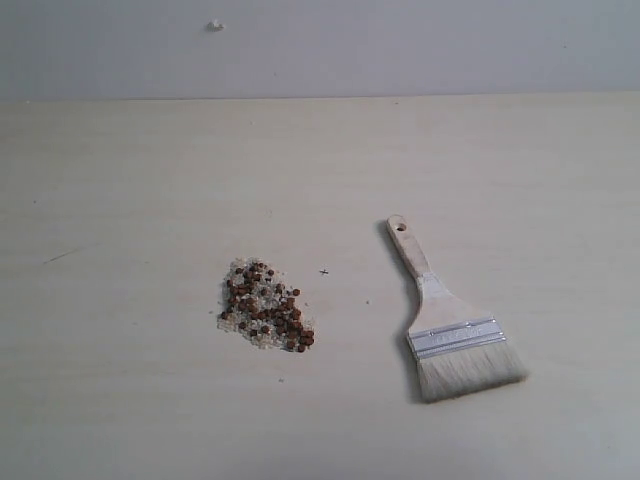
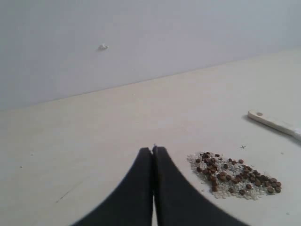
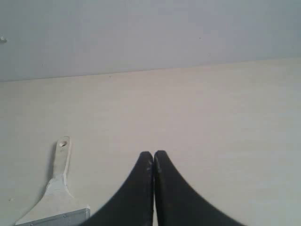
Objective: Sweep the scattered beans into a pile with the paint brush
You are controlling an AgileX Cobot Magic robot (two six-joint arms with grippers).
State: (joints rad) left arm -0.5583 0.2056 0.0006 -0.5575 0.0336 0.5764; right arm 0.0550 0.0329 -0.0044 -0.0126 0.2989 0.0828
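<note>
The beans lie in a loose reddish-brown patch mixed with whitish grains, left of the table's middle. They also show beside my left gripper as the beans; that gripper is shut and empty, a short way from them. The paint brush lies flat to the right, handle hole at the far end, cream bristles toward the front. In the right wrist view the paint brush shows its handle and silver band beside my right gripper, shut with nothing in it. Neither gripper shows in the exterior view.
A pale wooden table runs back to a grey wall carrying a small white mark. A tiny cross mark sits between beans and brush. Bare table surface surrounds both.
</note>
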